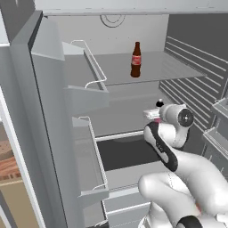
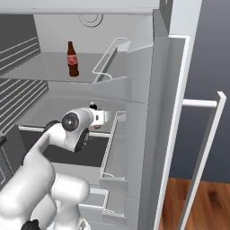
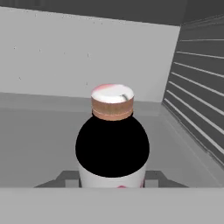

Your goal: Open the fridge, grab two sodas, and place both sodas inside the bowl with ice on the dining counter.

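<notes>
With the tall light-grey fridge [image 1: 53,111] already standing open, you have the claw [image 3: 112,186] reached into the middle shelf and closed around a small dark-brown cola bottle [image 3: 112,140] (its tan-sided, pale-topped cap points up, its top tipped toward the hand camera).

Left to right in the left base view: open door with wire-railed bins, then the second dark-brown cola bottle with a red label [image 1: 136,60] upright on the upper shelf, then the white arm's wrist at the shelf below.

Step in hand, as I judge it: drawing the first soda out. Pull straight back along the shelf and keep the bottle level; lift just enough to clear the shelf lip. Mind the door bins to either side as the arm swings out.

Claw: narrowed onto the bottle's body, one finger tip [image 3: 69,178] showing at each flank, touching it. The grip looks firm, though the contact itself sits low in the hand view.
</notes>
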